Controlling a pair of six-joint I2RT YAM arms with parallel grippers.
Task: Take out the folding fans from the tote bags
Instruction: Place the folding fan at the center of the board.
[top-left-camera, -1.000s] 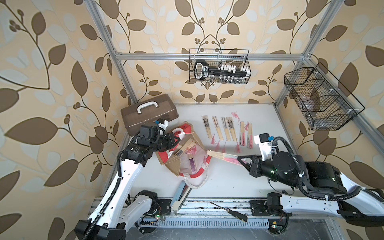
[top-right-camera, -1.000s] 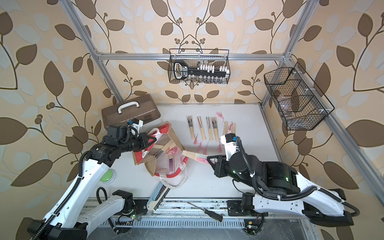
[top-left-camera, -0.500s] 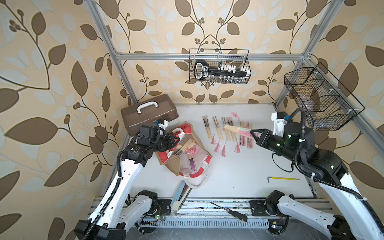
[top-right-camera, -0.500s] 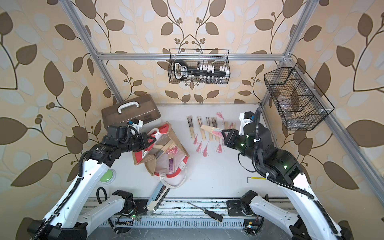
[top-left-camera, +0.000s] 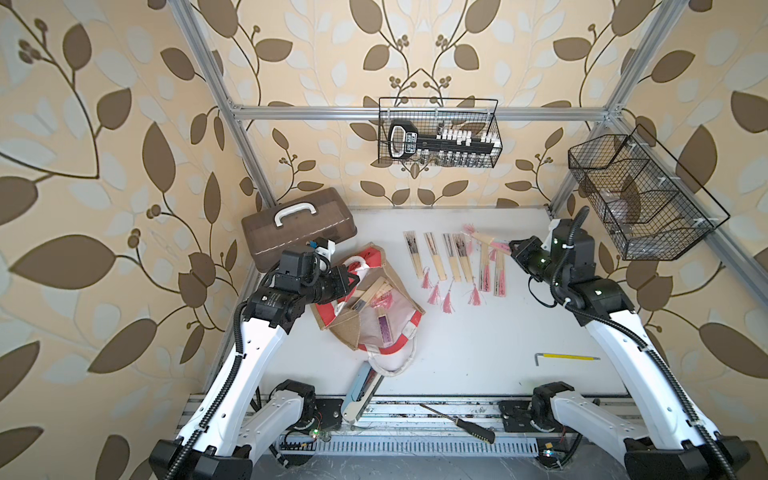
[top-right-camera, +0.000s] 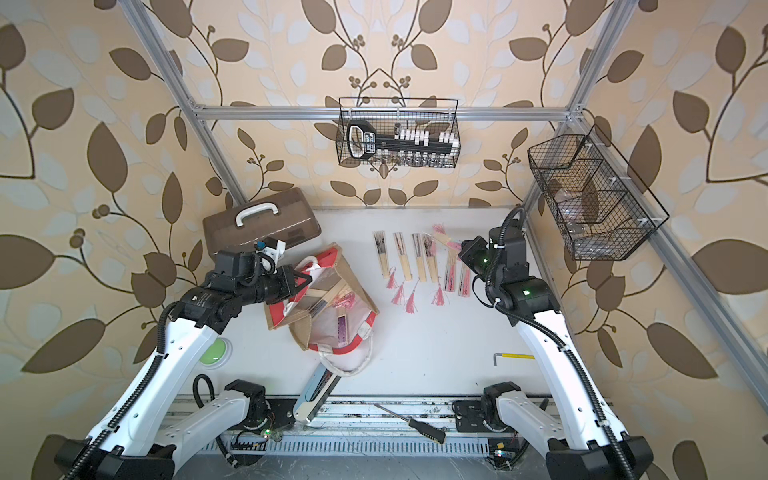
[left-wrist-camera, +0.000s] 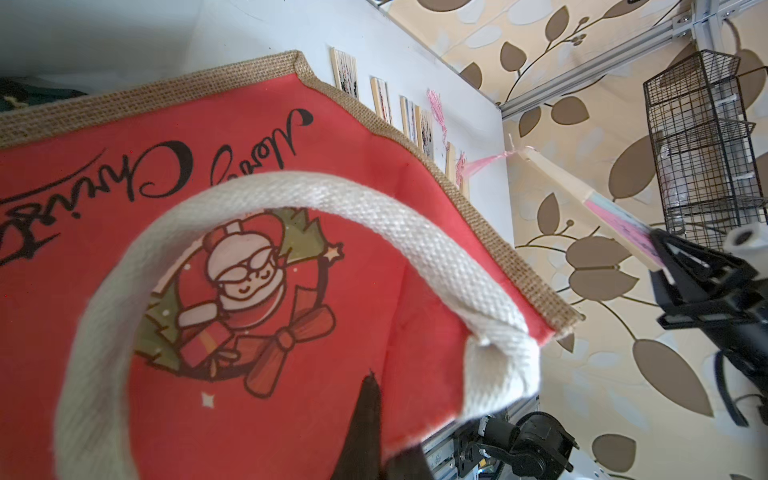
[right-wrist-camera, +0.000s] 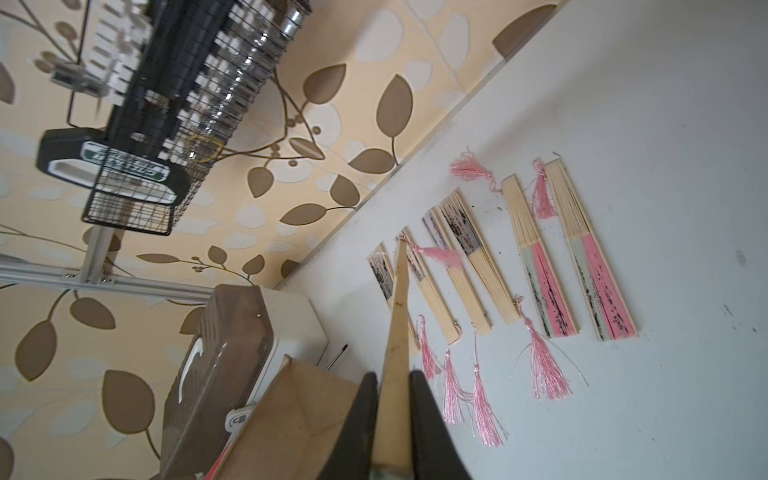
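Right fingers (right-wrist-camera: 360, 415): closed on one folding fan (right-wrist-camera: 397, 324) at its paper end, tassel end pointing away.
Held fan axis: crosswise over the laid row (top-left-camera: 455, 259), probably clear of it.
Open room: bare bench (top-left-camera: 478, 340) nearside of the tassels.
Left fingers (left-wrist-camera: 368, 419): pinched shut on tote bag (top-left-camera: 345, 332) rim.
Bag contents: remaining fans (top-left-camera: 384, 329) inside, nearer the left arm.

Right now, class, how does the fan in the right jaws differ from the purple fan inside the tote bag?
The held fan is clamped in the right jaws, in the air above the row of fans. The purple fan lies inside the tote bag. The held fan's paper is pink, while the purple fan's is violet. Both are closed, slim folding fans.
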